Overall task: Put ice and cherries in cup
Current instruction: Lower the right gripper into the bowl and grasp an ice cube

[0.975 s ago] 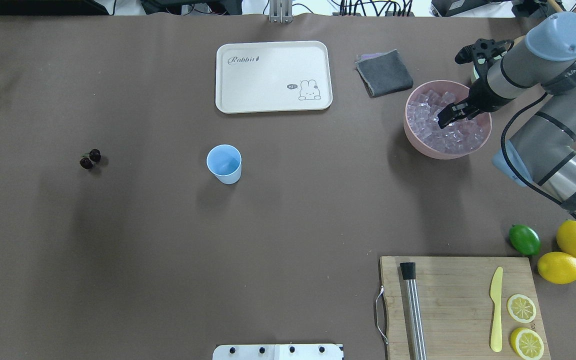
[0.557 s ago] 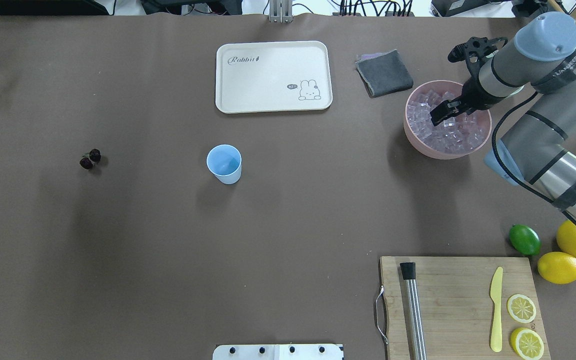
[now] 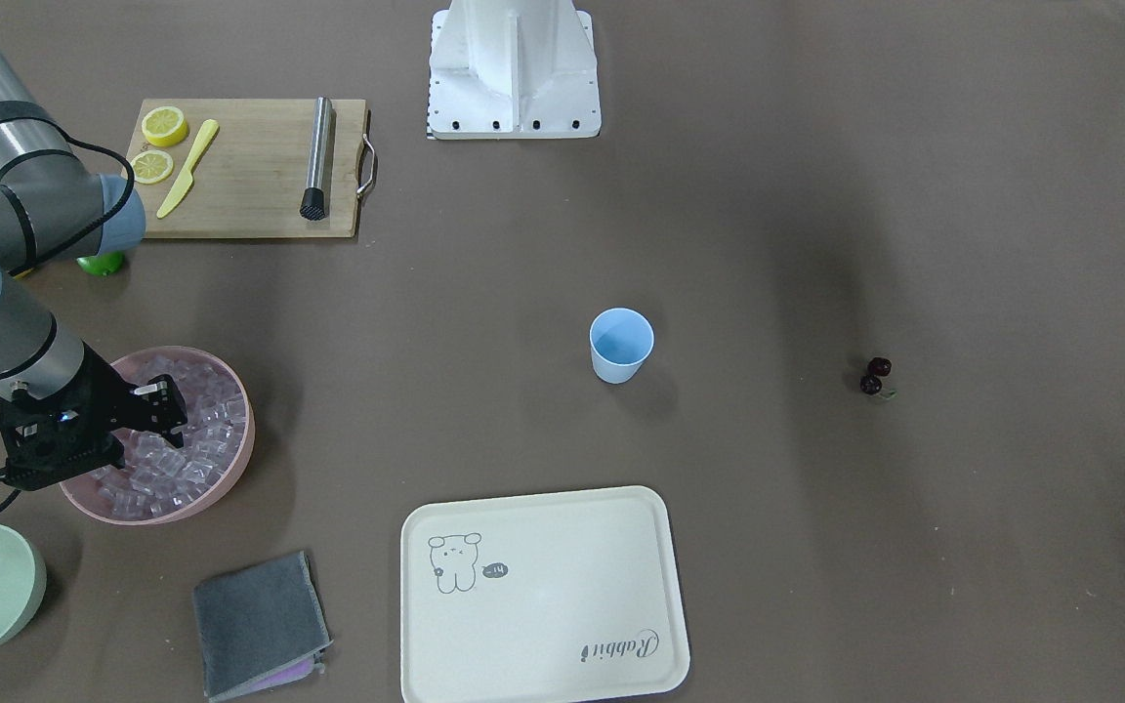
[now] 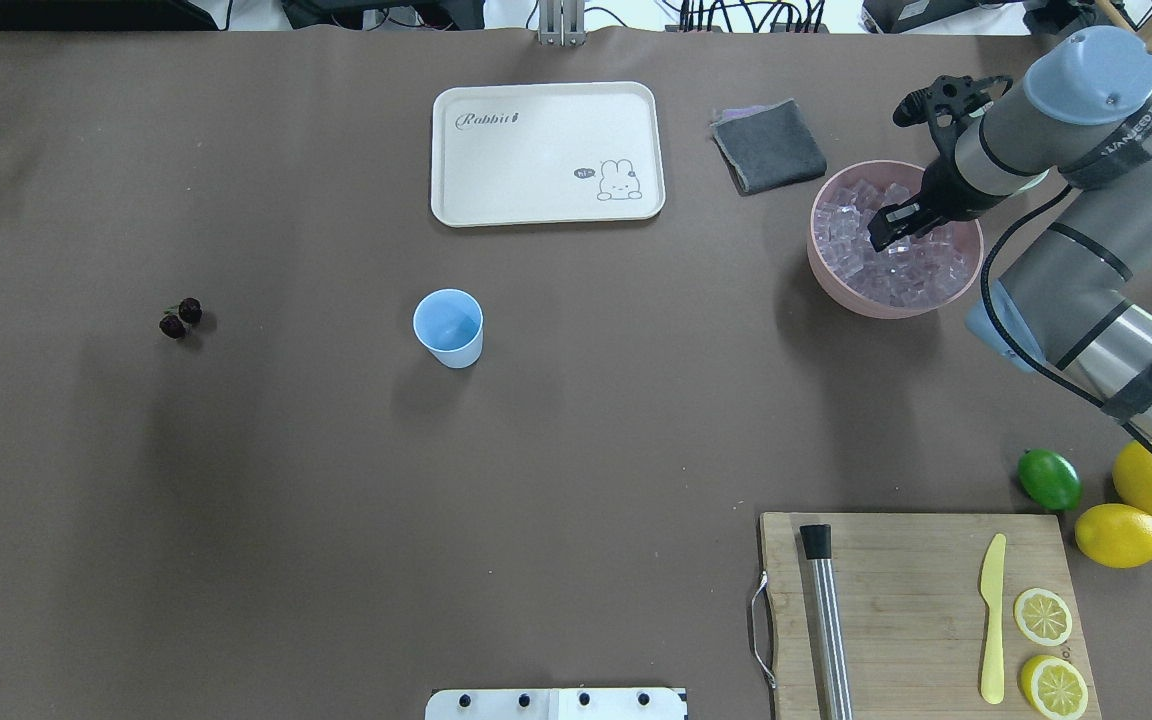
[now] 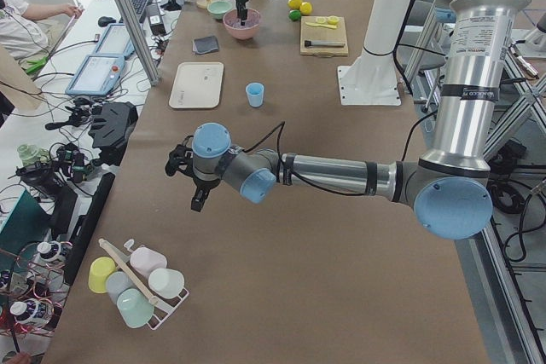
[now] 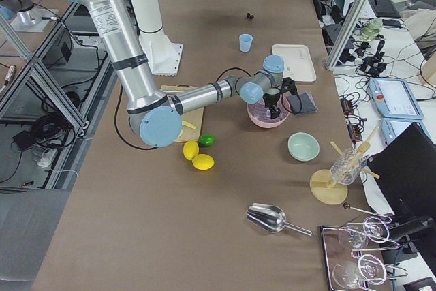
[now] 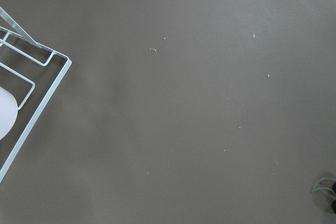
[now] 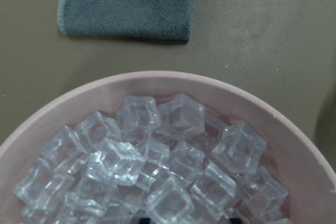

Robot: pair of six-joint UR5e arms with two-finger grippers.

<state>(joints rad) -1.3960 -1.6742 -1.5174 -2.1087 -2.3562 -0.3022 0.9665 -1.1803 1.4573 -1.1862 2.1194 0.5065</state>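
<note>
Jaws on the left gripper (image 5: pixel 198 202) point down over bare table at the far left end, and I cannot tell whether they are apart or together. That wrist's camera sees brown table, the corner of a wire rack (image 7: pixel 67 59) with part of a white cup, and the cherries at the edge of its view.

Moving right, the cherries (image 4: pixel 180 317) lie on the table by themselves, the two touching each other. Well to their right the cup (image 4: pixel 448 328) stands upright near the table's middle, mouth up, apart from everything else. Beyond it, toward the far edge, a cream tray (image 4: pixel 546 150) lies flat, and further right a folded grey cloth (image 4: pixel 769 146) sits just beside a pink bowl (image 4: pixel 841 295).

The ice (image 4: pixel 911 270) is heaped in that bowl, filling it close to the rim. The right gripper (image 4: pixel 882 232) reaches in from the right with its tips down at the heap, near the bowl's middle. The tips are lost among the cubes, but the jaws are parted, not pinching a cube.

Nearer the robot on the right lie a lime (image 4: pixel 1049 479), two lemons (image 4: pixel 1119 535) and a wooden board (image 4: pixel 916 600).
</note>
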